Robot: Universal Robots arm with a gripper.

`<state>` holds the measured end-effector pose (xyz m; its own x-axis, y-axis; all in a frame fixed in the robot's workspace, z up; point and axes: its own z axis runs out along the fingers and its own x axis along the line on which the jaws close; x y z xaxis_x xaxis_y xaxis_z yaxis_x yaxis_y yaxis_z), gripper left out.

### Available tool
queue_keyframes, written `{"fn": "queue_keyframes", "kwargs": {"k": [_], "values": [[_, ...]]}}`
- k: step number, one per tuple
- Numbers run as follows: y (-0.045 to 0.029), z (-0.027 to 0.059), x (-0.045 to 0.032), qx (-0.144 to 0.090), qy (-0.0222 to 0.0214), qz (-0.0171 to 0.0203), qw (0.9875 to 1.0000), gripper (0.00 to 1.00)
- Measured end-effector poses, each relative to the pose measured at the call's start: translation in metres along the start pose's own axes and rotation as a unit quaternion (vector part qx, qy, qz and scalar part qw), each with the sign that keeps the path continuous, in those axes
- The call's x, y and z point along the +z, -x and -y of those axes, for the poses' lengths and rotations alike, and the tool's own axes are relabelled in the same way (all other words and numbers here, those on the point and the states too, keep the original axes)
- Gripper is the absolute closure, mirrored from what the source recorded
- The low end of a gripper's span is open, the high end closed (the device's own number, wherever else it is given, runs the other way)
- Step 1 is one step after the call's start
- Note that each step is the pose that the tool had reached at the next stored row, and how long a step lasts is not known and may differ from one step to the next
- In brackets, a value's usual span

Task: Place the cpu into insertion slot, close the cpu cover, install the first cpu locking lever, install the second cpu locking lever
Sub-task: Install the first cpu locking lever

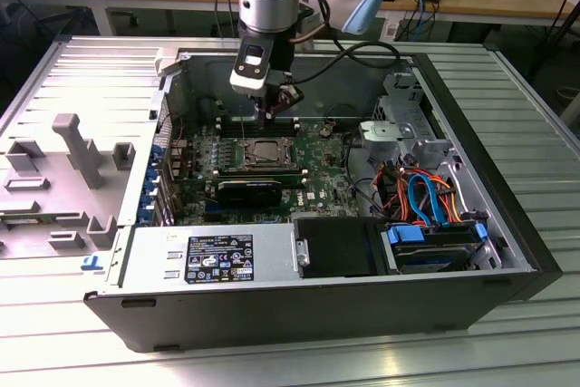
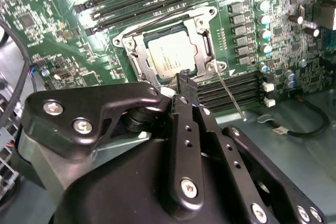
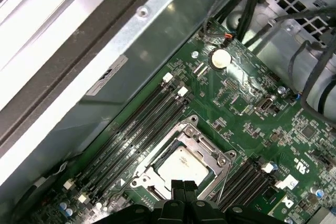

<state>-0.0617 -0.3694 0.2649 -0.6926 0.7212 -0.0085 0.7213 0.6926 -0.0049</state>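
In the exterior view the gripper (image 1: 268,113) hangs inside the open computer case (image 1: 507,224), directly above the insertion slot (image 1: 264,153).

In the second wrist view its fingers (image 2: 185,80) are pressed together with nothing between them. Just past their tip the cpu (image 2: 170,53) lies seated, with the cpu cover (image 2: 203,30) flat around it. A thin wire lever (image 2: 230,95) slants off beside the tip.

In the first wrist view the fingertips (image 3: 173,187) meet just short of the chip; the memory slots (image 3: 136,135) lie beyond it.
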Motion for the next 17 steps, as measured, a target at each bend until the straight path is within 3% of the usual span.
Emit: {"fn": "queue_keyframes", "kwargs": {"k": [4,8,17], "values": [[0.0000,0.0000,-0.0093,-0.006,0.0003,-0.0002,1.0000,0.89],[0.0001,0.0000,-0.0094,-0.037,0.0008,-0.0002,0.9993,0.89],[0.0001,0.0000,-0.0095,-0.041,0.0008,-0.0002,0.9992,0.89]]}}
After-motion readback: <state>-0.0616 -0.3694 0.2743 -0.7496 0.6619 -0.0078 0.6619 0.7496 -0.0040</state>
